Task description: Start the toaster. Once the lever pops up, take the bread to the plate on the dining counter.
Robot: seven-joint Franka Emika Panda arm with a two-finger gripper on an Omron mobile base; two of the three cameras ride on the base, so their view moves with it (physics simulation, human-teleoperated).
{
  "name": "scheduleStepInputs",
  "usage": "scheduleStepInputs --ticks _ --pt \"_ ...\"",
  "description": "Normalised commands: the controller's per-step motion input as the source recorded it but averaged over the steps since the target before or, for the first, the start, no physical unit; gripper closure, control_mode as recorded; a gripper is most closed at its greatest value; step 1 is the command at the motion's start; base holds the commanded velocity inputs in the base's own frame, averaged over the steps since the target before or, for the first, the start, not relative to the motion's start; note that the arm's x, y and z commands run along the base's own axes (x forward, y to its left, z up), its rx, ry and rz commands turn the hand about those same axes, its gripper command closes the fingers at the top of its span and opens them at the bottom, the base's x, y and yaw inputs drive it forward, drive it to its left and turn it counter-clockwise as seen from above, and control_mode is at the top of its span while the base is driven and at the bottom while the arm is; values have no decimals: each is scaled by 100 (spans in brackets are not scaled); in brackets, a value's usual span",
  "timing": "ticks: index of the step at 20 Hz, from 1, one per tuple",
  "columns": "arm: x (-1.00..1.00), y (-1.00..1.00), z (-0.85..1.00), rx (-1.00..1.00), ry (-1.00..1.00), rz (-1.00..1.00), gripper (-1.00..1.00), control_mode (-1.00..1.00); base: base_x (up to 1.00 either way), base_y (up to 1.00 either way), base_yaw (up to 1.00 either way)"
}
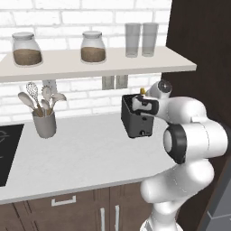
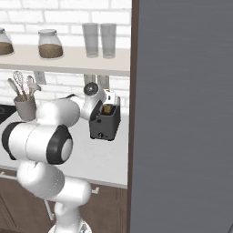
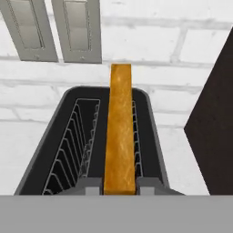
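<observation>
While the pincer (image 3: 119, 184) pinches its near end, the golden-brown bread (image 3: 120, 132) stands edge-up in the black toaster (image 3: 63, 136)

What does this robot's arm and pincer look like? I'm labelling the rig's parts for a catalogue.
The arm is glossy white, built of rounded, bulbous segments, with dark grey to black bands and a round cap at the joints. No cables or markings show. The pincer ends in two small dark grey, blocky finger tips; the hand behind it is white with a dark face.
</observation>
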Motion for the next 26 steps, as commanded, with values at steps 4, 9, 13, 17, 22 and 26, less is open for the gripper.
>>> scheduleStepInputs --ticks 4,9,13,17,22,26 --pt "-42 3 51 -1 0 5 100 -100 0 0 0" --pt "-57 20 43 -4 0 1 100 -100 0 0 0" --pt "-81 23 39 -1 0 0 100 -100 0 0 0" --pt "-92 26 35 -1 0 0 100 -100 0 0 0" --pt "-100 14 40 0 0 0 100 -100 0 0 0" --pt "-100 2 6 0 0 0 100 -100 0 0 0"
